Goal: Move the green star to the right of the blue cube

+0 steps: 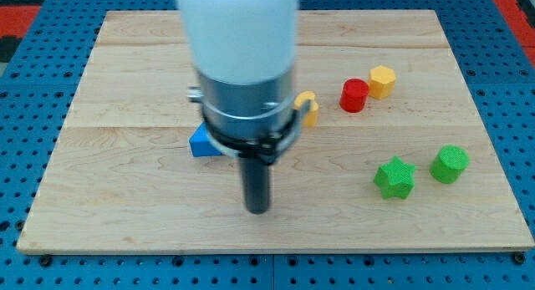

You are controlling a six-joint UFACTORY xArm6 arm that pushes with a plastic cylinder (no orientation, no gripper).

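The green star (394,177) lies on the wooden board (125,181) at the view's lower right. The blue cube (201,143) sits near the middle, mostly hidden behind my arm; only its left part shows. My tip (258,210) rests on the board below and to the right of the blue cube, well to the left of the green star and touching neither.
A green cylinder (450,164) stands just right of the star. A red cylinder (354,95) and a yellow hexagonal block (382,81) sit at the upper right. Another yellow block (308,107) peeks out beside my arm. Blue pegboard surrounds the board.
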